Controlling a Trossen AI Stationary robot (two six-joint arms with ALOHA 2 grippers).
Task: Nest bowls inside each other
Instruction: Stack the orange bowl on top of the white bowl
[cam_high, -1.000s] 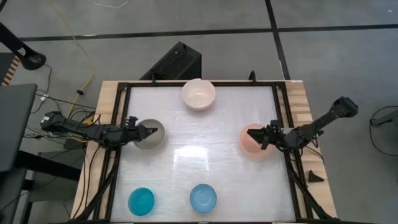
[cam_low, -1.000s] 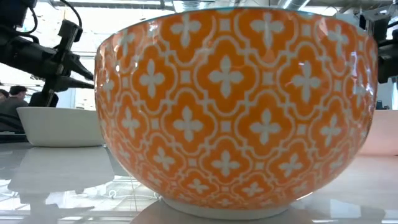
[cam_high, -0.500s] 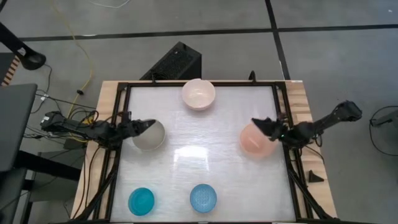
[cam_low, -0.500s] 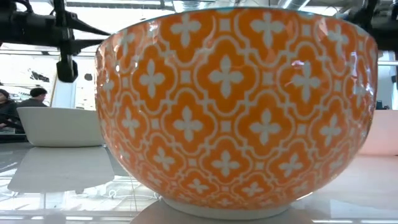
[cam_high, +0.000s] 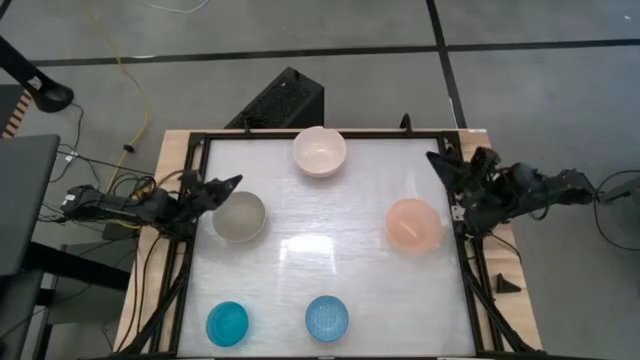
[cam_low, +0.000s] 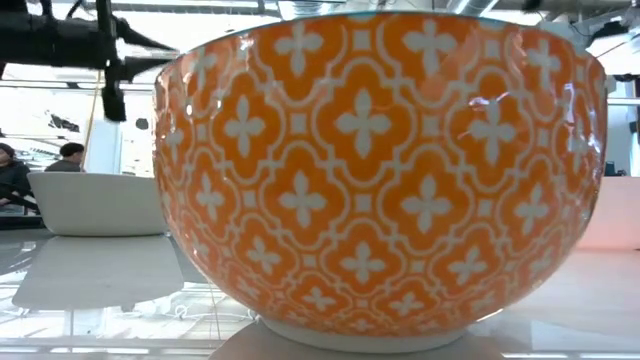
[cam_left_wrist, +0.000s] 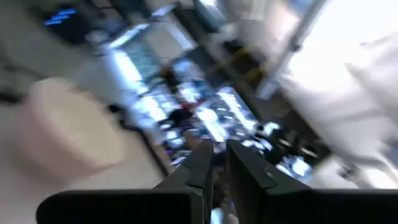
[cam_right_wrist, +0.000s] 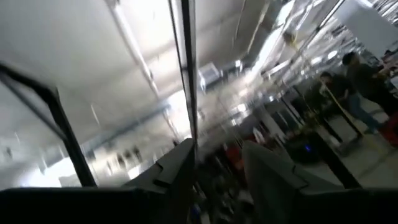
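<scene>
Five bowls rest on their bases on the white table. The pale pink-white bowl (cam_high: 320, 152) is at the far middle, the grey-beige bowl (cam_high: 239, 217) at the left and the salmon pink bowl (cam_high: 414, 224) at the right. The turquoise bowl (cam_high: 227, 324) and the light blue bowl (cam_high: 327, 318) are near the front edge. The light blue bowl's orange-patterned outside (cam_low: 380, 170) fills the low view. My left gripper (cam_high: 234, 182) is shut, raised just left of the grey-beige bowl and clear of it. My right gripper (cam_high: 437, 160) is open with nothing in it, raised over the table's right rail beyond the salmon bowl.
Black frame rails (cam_high: 452, 170) run along the table's edges. A black box (cam_high: 285, 100) stands beyond the far edge. A small black wedge (cam_high: 507, 284) lies on the wooden strip at the right. A person (cam_low: 70, 157) shows far behind the table.
Both grippers have risen and tipped their fingers upward. My right gripper has left the salmon bowl's rim and gone up toward the table's far right corner. My left gripper has drawn back from the grey-beige bowl's rim toward the left edge. No bowl has moved.
</scene>
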